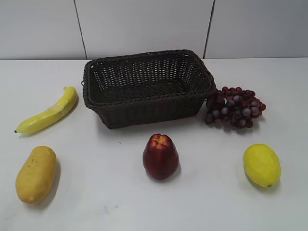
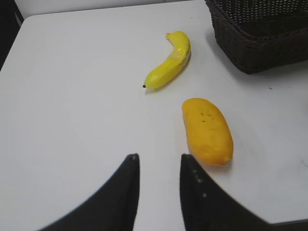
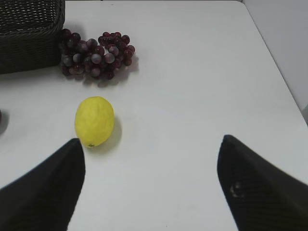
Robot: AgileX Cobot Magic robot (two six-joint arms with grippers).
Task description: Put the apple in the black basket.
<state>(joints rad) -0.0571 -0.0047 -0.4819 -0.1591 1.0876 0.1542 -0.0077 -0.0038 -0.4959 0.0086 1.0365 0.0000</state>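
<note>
Exterior view: the apple [image 1: 160, 157] stands upright near the middle of the front half of the desk, orange lobed top up, clear of everything. The black basket [image 1: 98, 94] sits straight behind it toward the back edge, empty as far as you can see. Neither arm shows in this view, so the reach hasn't begun.

Step in hand, as I judge it, is the approach and pick. Either arm could reach; the right one looks better set, jaws already wide. Come down over the apple from above and close on the widest part of the body, below the lobes. The skin looks glossy and tapered, so a high grip may slip. Lift clear of the braided rim before moving back over the basket.

Watch the neighbours: grape bunch [image 1: 235, 108] touches the basket's right side, lemon [image 1: 262, 165] sits toward the front right corner, mango [image 1: 35, 173] front left, banana [image 1: 49, 112] by the left edge.

Jaws: right gripper [image 3: 149, 166] is spread wide, holds nothing, lemon well ahead of and below its fingers. Left gripper [image 2: 159, 166] is parted narrowly, also empty, mango well ahead of and below it, touching nothing.
</note>
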